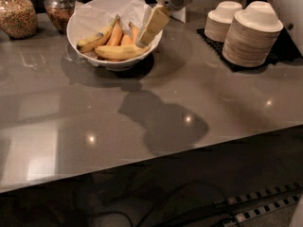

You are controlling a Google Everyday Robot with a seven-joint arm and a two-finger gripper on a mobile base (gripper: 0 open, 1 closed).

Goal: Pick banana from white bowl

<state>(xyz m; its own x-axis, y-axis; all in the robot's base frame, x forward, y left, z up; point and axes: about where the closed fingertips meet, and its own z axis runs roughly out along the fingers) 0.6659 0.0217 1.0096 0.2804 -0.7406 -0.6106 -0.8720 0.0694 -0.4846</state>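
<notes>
The white bowl [110, 64] stands at the back left of the grey counter, lined with crumpled white paper. The banana [118, 52], large and plain yellow, lies across the front of the bowl. Behind it lie a spotted banana with a blue sticker [97, 38] and three shorter orange-toned bananas [117, 34]. My gripper [143, 42] reaches down from the upper right, tilted down-left. Its tip is just inside the bowl's right rim, right above the banana's right end. Whether it touches the banana I cannot tell.
Two glass jars [16, 14] [60, 6] stand behind the bowl at the left. Two stacks of beige paper bowls [253, 34] [226, 21] sit on a black mat [214, 40] at the right. The counter's front edge runs across the lower part, with cables below.
</notes>
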